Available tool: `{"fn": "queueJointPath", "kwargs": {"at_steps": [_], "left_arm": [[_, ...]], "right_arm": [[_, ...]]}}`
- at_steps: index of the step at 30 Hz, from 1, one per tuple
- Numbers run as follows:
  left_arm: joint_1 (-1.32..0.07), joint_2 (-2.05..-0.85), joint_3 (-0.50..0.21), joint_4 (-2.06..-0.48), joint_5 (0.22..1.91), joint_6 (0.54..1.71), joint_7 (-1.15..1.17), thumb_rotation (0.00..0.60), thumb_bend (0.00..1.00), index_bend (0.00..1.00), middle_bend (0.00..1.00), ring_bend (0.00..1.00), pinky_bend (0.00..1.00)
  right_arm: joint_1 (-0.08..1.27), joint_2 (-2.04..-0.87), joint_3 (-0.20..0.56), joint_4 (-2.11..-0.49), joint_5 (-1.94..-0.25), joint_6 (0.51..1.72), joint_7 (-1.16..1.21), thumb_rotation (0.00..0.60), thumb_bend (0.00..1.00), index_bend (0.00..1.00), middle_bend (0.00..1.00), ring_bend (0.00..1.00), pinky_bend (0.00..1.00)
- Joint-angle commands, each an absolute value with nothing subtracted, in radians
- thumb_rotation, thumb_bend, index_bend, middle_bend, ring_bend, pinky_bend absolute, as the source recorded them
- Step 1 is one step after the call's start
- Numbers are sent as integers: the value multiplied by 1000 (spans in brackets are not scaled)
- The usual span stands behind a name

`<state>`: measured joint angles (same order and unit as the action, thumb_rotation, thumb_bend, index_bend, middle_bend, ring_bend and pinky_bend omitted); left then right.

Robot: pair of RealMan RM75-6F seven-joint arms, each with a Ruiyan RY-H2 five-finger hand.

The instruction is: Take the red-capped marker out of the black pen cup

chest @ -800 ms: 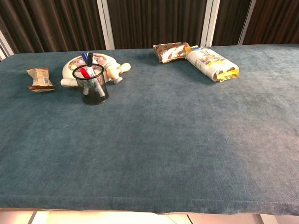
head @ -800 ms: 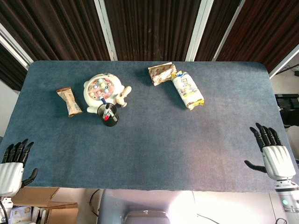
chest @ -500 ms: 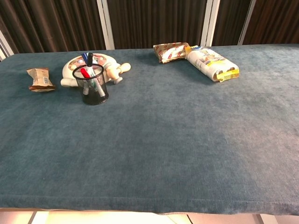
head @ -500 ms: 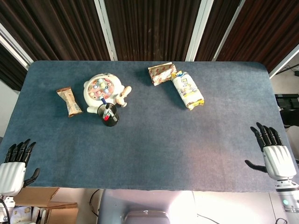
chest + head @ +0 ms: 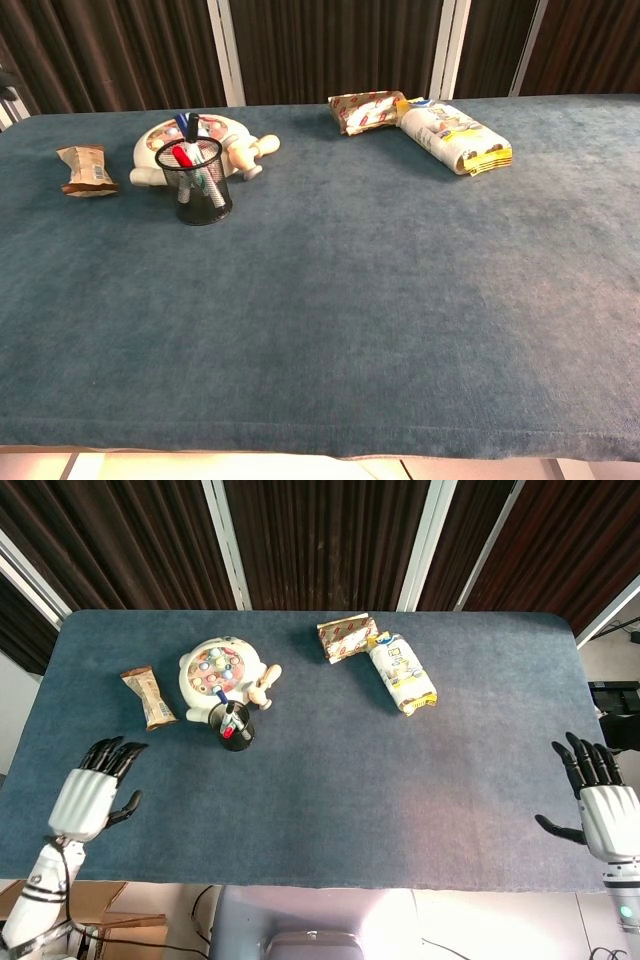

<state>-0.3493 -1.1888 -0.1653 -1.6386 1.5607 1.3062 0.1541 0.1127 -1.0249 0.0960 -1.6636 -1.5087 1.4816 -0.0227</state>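
The black mesh pen cup (image 5: 233,726) (image 5: 199,184) stands on the blue table just in front of a round white toy. The red-capped marker (image 5: 183,159) (image 5: 228,733) leans inside it beside a blue-capped and a black-capped pen. My left hand (image 5: 92,796) hovers over the table's front left, fingers spread and empty, well to the left of and nearer than the cup. At the front right edge my right hand (image 5: 602,807) is open too, fingers spread, holding nothing. The chest view shows only my left hand's fingertips, at its left edge.
A round white toy (image 5: 220,669) with a wooden peg sits right behind the cup. A brown snack wrapper (image 5: 148,697) lies to its left. A snack packet (image 5: 345,636) and a white tissue pack (image 5: 401,673) lie at the back centre.
My left hand has moved from off the table's front-left corner inward and forward over the cloth, toward the cup. My right hand has risen slightly.
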Motion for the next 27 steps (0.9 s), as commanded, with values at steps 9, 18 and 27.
{"fn": "queueJointPath", "kwargs": {"at_steps": [9, 18, 27], "left_arm": [[-601, -1435, -270, -1430, 1486, 1137, 289, 600, 372, 290, 288, 180, 276], [-650, -1597, -265, -1263, 1441, 1171, 385, 600, 371, 362, 367, 275, 355], [-679, -1686, -270, -1155, 1422, 1212, 392, 600, 328, 403, 409, 325, 408]], "right_arm": [[123, -1023, 93, -1672, -1500, 1456, -40, 600, 0, 0, 0, 0, 25], [120, -1029, 89, -1661, -1495, 1456, -30, 600, 0, 0, 0, 0, 25], [124, -1037, 86, -1650, -1497, 1447, -21, 600, 0, 0, 0, 0, 24]]}}
